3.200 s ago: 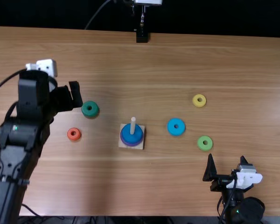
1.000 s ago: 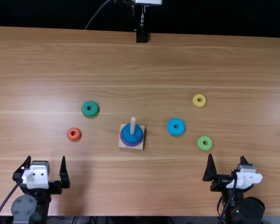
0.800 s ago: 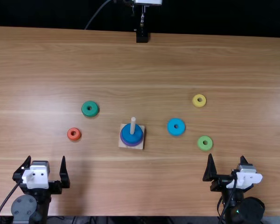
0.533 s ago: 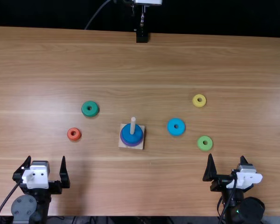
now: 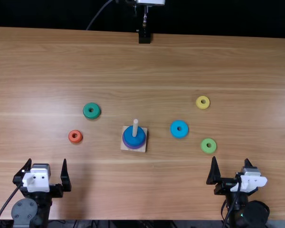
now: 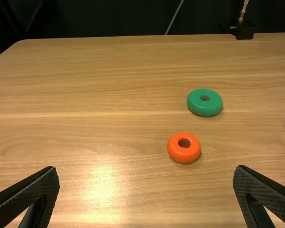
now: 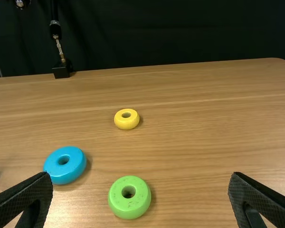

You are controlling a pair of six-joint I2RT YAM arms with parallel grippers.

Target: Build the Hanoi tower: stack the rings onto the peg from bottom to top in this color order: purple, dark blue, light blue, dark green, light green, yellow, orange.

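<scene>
left gripper (image 5: 47,161): we see it over the near left part of the table (image 5: 180,61), its two fingers spread wide, with nothing held between them.
left wrist view: we find the fingers of the left gripper (image 6: 147,168) well apart here too, and we see the orange and dark green rings beyond them.
right gripper (image 5: 231,159): we have this one over the near right part, fingers wide open and holding nothing.
right wrist view: we see the yellow, light blue and light green rings past the parted fingers of the right gripper (image 7: 141,174).
peg (image 5: 135,126): we see it upright on its square wooden base (image 5: 143,149), near the middle of the table, its pale top sticking up out of the stack.
purple ring (image 5: 134,147): we have it lowest on the peg.
dark blue ring (image 5: 128,137): we see it on the peg, resting on the purple one.
light blue ring (image 5: 174,129): we find it flat on the wood, to the right of the base.
dark green ring (image 5: 86,111): we see it lying flat, left of the peg and farther from us.
orange ring (image 5: 71,137): we have it flat, left of the base and nearer to us than the dark green one.
yellow ring (image 5: 198,103): we see it flat, on the right, beyond the light blue one.
light green ring (image 5: 204,146): we find it flat, on the right, just beyond the right gripper.
</scene>
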